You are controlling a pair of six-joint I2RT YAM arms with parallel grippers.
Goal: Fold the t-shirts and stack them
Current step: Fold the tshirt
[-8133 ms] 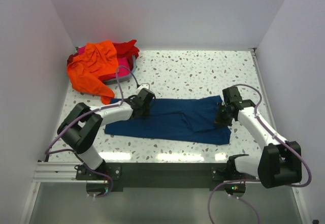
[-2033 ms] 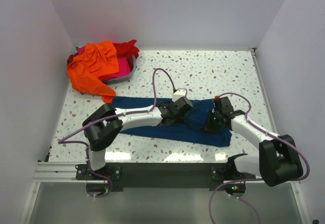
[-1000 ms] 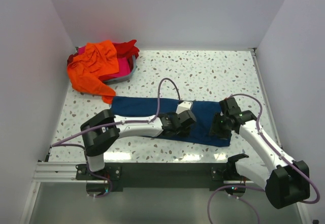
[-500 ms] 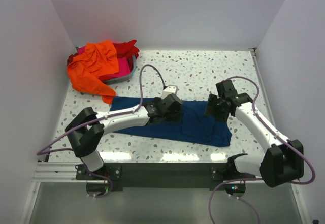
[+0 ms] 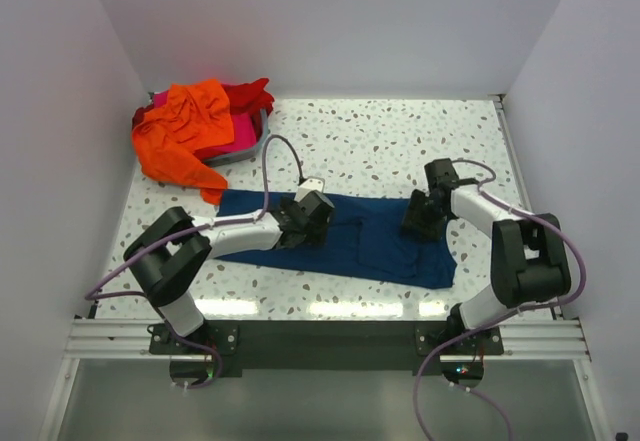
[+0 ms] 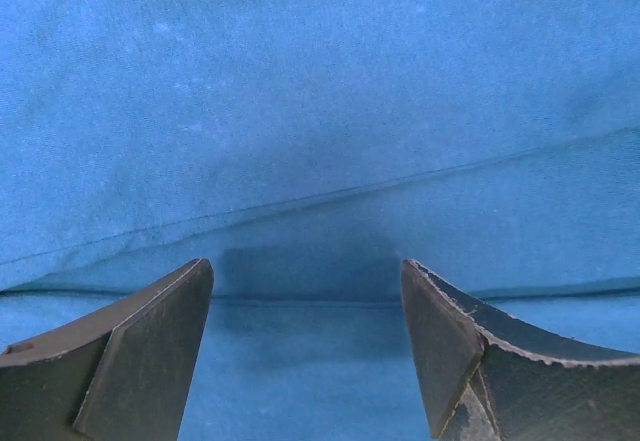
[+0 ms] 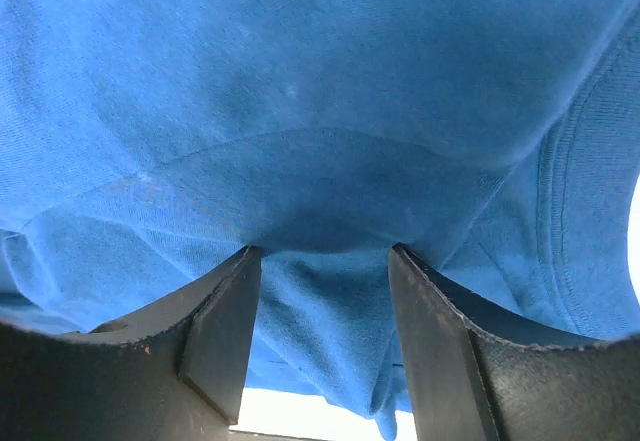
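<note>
A navy blue t-shirt (image 5: pixel 380 251) lies spread lengthwise across the middle of the table, with a folded layer on its right half. My left gripper (image 5: pixel 318 223) sits low over its middle. It is open (image 6: pixel 305 271), with flat blue cloth (image 6: pixel 320 111) and a seam under the jaws and nothing between them. My right gripper (image 5: pixel 415 223) is at the shirt's right part. It is open (image 7: pixel 322 256), its fingers pressed into a loose fold of the blue cloth (image 7: pixel 300 61) that sags between them. Orange (image 5: pixel 185 136), red (image 5: pixel 252 94) and pink (image 5: pixel 240 131) t-shirts lie heaped at the back left.
A grey bin (image 5: pixel 250 149) under the heap stands in the back left corner, with the orange shirt spilling over its front onto the table. White walls close in the table on the left, back and right. The arm bases sit at the near edge.
My left gripper has slid back to the left and away from the near edge along the navy shirt, and its jaws have widened. The right gripper has moved farther from the near edge.
</note>
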